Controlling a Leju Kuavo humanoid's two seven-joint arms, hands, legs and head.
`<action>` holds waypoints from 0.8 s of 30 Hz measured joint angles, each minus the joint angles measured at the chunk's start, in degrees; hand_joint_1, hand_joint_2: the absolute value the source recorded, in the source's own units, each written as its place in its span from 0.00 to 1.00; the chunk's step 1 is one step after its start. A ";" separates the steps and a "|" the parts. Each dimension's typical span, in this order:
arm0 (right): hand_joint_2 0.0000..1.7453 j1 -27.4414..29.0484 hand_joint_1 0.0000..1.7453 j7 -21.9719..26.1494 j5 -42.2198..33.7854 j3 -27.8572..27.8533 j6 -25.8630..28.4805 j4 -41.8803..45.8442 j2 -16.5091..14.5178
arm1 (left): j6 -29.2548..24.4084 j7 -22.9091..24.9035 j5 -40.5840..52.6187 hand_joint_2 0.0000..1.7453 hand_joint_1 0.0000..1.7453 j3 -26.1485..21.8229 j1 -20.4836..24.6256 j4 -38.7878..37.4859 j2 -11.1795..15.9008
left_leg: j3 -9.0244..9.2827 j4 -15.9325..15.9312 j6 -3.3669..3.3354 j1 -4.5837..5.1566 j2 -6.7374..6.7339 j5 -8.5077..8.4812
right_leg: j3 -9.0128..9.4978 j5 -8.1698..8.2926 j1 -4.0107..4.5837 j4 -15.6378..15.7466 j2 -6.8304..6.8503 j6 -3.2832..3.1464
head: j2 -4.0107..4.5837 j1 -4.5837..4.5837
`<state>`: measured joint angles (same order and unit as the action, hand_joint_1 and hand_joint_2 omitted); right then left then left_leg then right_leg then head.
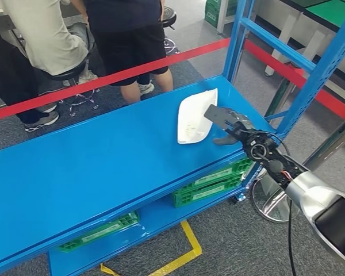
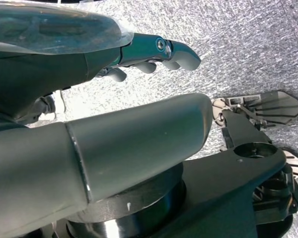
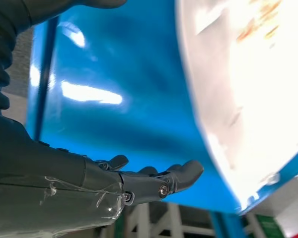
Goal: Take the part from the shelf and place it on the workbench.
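Observation:
A white curved part (image 1: 194, 117) lies on the blue shelf top (image 1: 97, 167), near its right end. My right hand (image 1: 232, 126) reaches in from the right, fingers extended and apart, just beside the part's right edge and holding nothing. In the right wrist view the right hand (image 3: 151, 181) hovers over the blue surface with the white part (image 3: 252, 94) a short way ahead of its fingers. My left hand (image 2: 151, 54) hangs over grey carpet, its fingers loosely extended and nothing in them.
People sit and stand behind a red barrier tape (image 1: 118, 75) beyond the shelf. Blue uprights (image 1: 318, 75) rise at the shelf's right end. Green crates (image 1: 210, 181) sit on the lower level. Yellow floor tape (image 1: 184, 253) marks the carpet in front.

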<state>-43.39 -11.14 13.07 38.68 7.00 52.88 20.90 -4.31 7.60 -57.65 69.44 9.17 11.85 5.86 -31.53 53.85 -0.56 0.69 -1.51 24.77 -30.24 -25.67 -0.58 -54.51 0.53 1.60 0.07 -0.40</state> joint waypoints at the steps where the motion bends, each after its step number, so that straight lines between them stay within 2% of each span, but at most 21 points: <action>1: 1.00 -0.45 0.00 0.66 0.17 0.43 -0.19 -0.51 -0.68 | 0.00 0.04 -0.03 0.00 0.00 0.00 0.02 0.00 0.00 | 0.00 0.00 0.00 -0.01 0.00 0.00 | 0.00 0.00 0.00 0.00 -0.01 0.00 | 0.00 0.02; 8: 1.00 -3.58 0.00 4.54 0.32 3.40 -0.55 -4.01 -6.35 | 0.00 0.11 -0.66 0.00 0.00 0.00 -0.09 0.00 0.01 | -0.01 0.00 0.01 -0.03 0.02 -0.01 | -0.02 0.00 0.01 -0.01 -0.02 0.00 | 0.00 0.03; 11: 1.00 -4.99 0.00 5.03 0.16 4.33 -0.37 -5.07 -7.81 | 0.00 0.09 -0.78 0.00 0.00 0.00 -0.22 0.00 0.01 | -0.01 0.00 0.01 -0.03 0.03 -0.01 | -0.01 -0.01 0.01 0.00 0.04 0.00 | 0.00 0.06; 17: 1.00 -6.29 0.00 4.46 -1.55 5.16 0.87 -5.25 -8.30 | 0.00 -0.08 -0.74 0.00 0.00 0.00 -0.58 0.00 0.03 | -0.01 0.02 0.01 -0.01 0.02 -0.01 | 0.00 0.00 0.00 0.02 0.04 0.00 | 0.00 -0.03; 24: 1.00 -6.72 0.00 1.73 -2.34 5.20 0.13 -1.58 -7.19 | 0.00 -0.25 -0.71 0.00 0.00 0.00 -0.70 0.00 0.06 | 0.00 0.05 0.00 0.01 0.01 0.00 | -0.01 0.00 -0.01 0.03 -0.01 0.00 | 0.00 -0.01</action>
<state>-50.11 -9.41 10.73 43.88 7.12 51.30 13.71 -4.31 7.35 -58.36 69.44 8.47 11.85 5.92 -31.52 53.90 -0.55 0.70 -1.51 24.77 -30.26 -25.66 -0.59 -54.48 0.52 1.61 0.07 -0.42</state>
